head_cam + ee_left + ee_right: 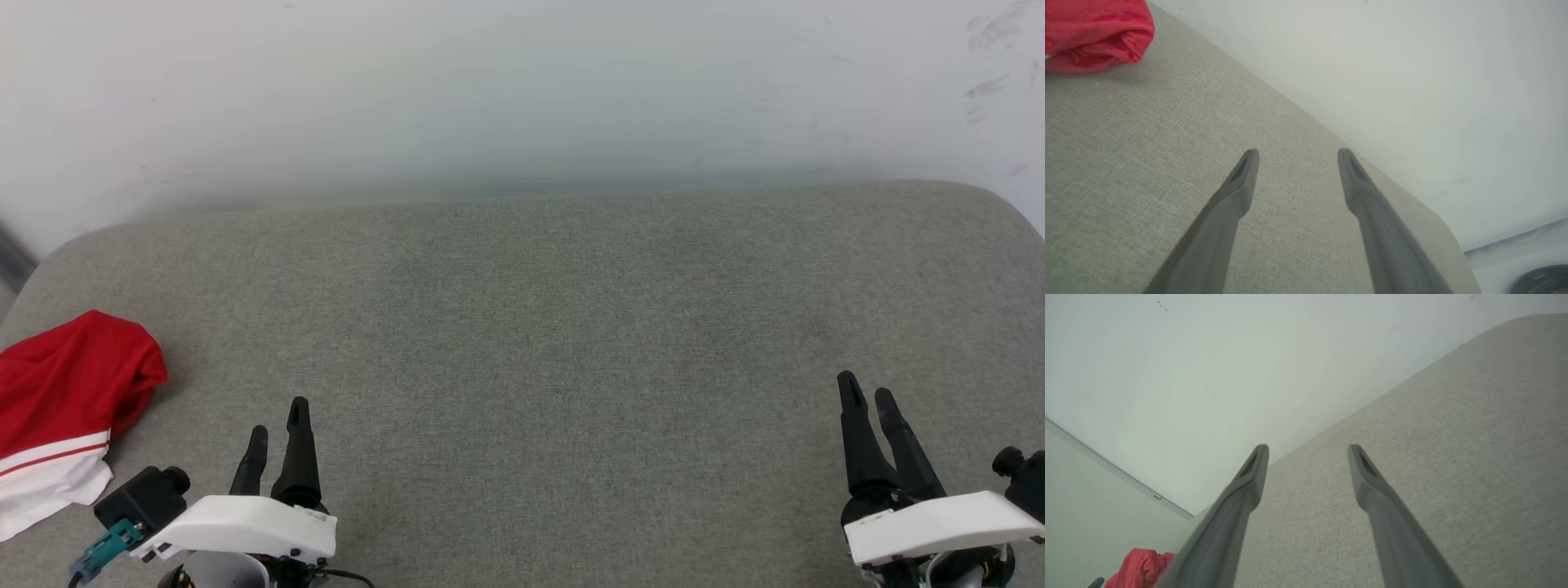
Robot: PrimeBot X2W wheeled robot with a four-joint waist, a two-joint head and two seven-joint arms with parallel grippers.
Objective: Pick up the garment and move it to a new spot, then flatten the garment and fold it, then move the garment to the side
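Note:
The garment (61, 400) is a crumpled red shirt with a white striped cuff, lying at the left edge of the grey cushion and partly cut off by the head view's border. Its red bunch also shows at the top left of the left wrist view as the garment (1094, 34) and small at the bottom left of the right wrist view as the garment (1141, 567). My left gripper (277, 425) hovers just right of it, open and empty. Far to the right, my right gripper (867, 392) is open with nothing between its fingers.
The grey fabric cushion (531, 343) spans the head view, with rounded corners at the back left and back right. A pale wall (522, 90) rises right behind its far edge. Pale floor (1081, 506) lies beyond the cushion's left side.

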